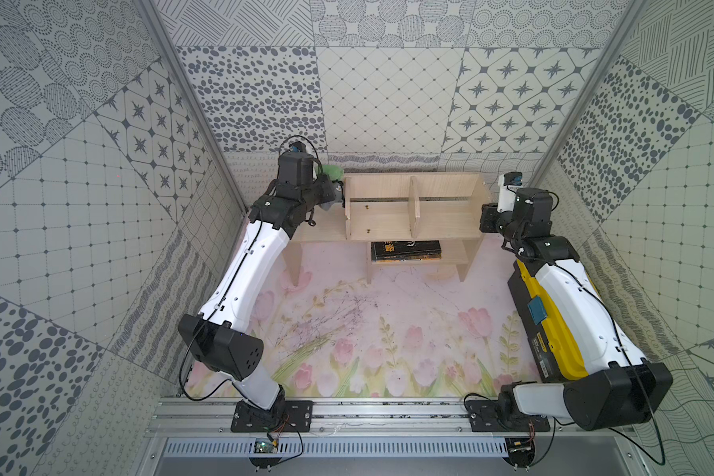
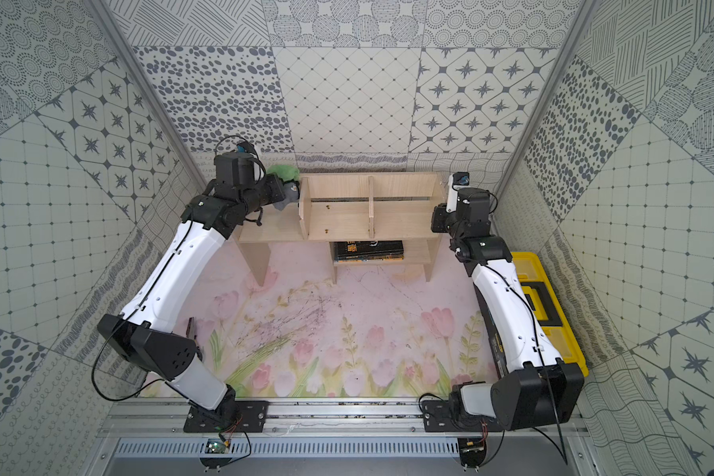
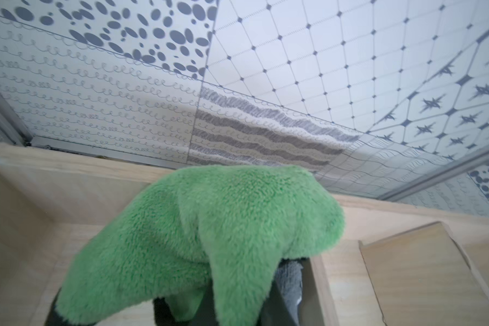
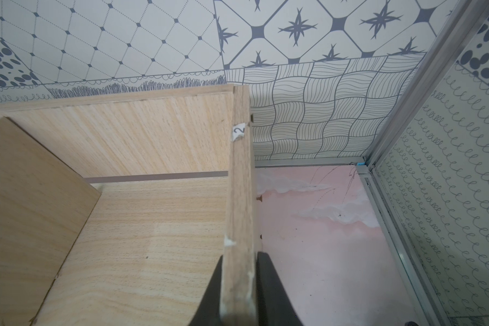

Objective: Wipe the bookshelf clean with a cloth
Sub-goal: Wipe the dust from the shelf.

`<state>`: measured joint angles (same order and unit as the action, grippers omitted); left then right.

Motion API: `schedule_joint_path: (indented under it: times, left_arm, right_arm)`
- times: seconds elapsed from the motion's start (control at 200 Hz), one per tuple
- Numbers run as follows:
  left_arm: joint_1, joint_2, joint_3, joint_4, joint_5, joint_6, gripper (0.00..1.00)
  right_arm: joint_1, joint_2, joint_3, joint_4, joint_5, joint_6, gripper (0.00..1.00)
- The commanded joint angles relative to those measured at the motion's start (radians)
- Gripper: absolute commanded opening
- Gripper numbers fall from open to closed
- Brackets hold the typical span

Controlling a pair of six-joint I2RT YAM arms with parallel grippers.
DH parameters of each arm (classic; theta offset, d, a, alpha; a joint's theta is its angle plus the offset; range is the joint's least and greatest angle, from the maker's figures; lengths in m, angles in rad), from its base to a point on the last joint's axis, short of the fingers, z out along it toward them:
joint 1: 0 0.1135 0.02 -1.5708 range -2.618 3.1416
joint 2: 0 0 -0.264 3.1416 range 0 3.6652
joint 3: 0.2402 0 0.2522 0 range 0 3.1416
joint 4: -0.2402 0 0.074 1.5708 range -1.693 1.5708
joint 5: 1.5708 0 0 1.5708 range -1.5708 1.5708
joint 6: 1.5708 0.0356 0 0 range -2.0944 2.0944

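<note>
The bookshelf (image 1: 382,218) is set at 12 o'clock on the tabletop, close to the back wall. The cloth (image 3: 209,231) is found at about 11 o'clock, bunched over the left gripper (image 1: 332,197) at the shelf's left-end compartment. That gripper's jaws are pressed together on a fold of it, with the green pile turned outward and a strip of grey showing by one finger.

The right gripper (image 4: 239,271) is at 1 o'clock. It is closed on the front edge of the right side panel (image 4: 240,183), one jaw on each face, so the unit is judged to be steadied.

The cloth is judged to be light, soft and floppy. It is best taken by a gathered fold, so that a pad of pile is left free to rub the boards. The shelf looks light and stiff, and likely to slide unless it is held by a panel edge.

A black book (image 1: 405,250) is lying flat on the lower shelf, below the middle compartment. The tabletop (image 1: 388,329) is covered by a pink floral sheet marked with dark scribbles. A yellow and black toolbox (image 2: 549,305) is lying at 4 o'clock, partly under the right arm. The cell is enclosed by patterned grey-and-white walls (image 1: 388,103), with little room left behind the shelf.
</note>
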<state>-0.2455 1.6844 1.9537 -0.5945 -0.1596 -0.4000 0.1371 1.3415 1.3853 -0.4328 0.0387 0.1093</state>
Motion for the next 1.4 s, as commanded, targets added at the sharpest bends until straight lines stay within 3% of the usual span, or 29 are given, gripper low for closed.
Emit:
schedule_joint_path:
  times: [0.0,0.185,0.31,0.46,0.58,0.64,0.775,0.975,1.14,1.281,1.396]
  left_arm:
    - [0.074,0.021,0.018,-0.111,-0.102,0.008,0.0]
    - [0.07,-0.049,-0.148,-0.019,0.071,0.006,0.0]
    - [0.024,-0.101,-0.269,0.009,0.09,-0.006,0.0]
    - [0.004,-0.216,-0.536,0.121,0.072,-0.015,0.0]
    - [-0.001,-0.227,-0.586,0.11,0.136,-0.011,0.0]
    - [0.0,-0.23,-0.568,0.097,0.124,-0.003,0.0]
    - [0.027,-0.228,-0.413,0.008,-0.075,0.01,0.0]
    - [0.092,-0.191,-0.163,-0.072,-0.147,0.052,0.0]
    - [0.095,-0.1,-0.027,-0.1,-0.178,0.084,0.0]
    - [0.097,-0.009,0.045,-0.121,-0.152,0.044,0.0]
    - [0.097,0.052,0.093,-0.08,0.022,-0.025,0.0]
  right_arm:
    - [0.056,0.01,-0.034,-0.035,-0.222,0.13,0.0]
    - [0.056,0.011,-0.032,-0.032,-0.227,0.132,0.0]
    - [0.056,0.004,-0.034,-0.034,-0.223,0.132,0.0]
    - [0.056,-0.009,-0.043,-0.035,-0.22,0.129,0.0]
    - [0.056,-0.005,-0.035,-0.034,-0.227,0.132,0.0]
    - [0.056,-0.006,-0.035,-0.034,-0.226,0.132,0.0]
    - [0.056,-0.014,-0.038,-0.034,-0.22,0.129,0.0]
    - [0.056,-0.009,-0.034,-0.03,-0.235,0.13,0.0]
    - [0.055,-0.001,-0.037,-0.017,-0.252,0.135,0.0]
    - [0.056,-0.002,-0.043,-0.017,-0.253,0.135,0.0]
    - [0.056,-0.005,-0.05,-0.01,-0.264,0.141,0.0]
